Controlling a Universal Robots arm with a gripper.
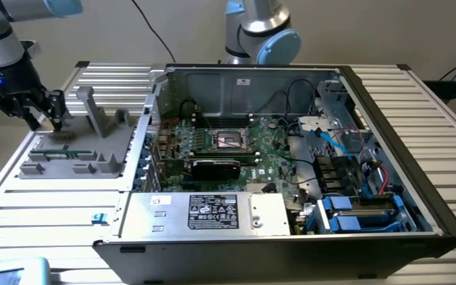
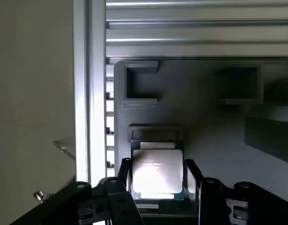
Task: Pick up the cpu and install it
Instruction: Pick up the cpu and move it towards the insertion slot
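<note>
Gripper (image 1: pixel 46 122) sits low over a grey holder tray (image 1: pixel 85 153) at the exterior view's left, on the slatted surface (image 1: pixel 46 208). From there the cpu is too small to make out. Wrist view gets it close up: cpu (image 2: pixel 158 171) flat at a tray pocket, silvery top w/ faint print, thin green rim. Jaws are part-way in, clamped on cpu's two side edges. Open PC case (image 1: pixel 370 107) w/ dark socket (image 1: pixel 230 140) is well apart, toward the exterior view's right.
</note>
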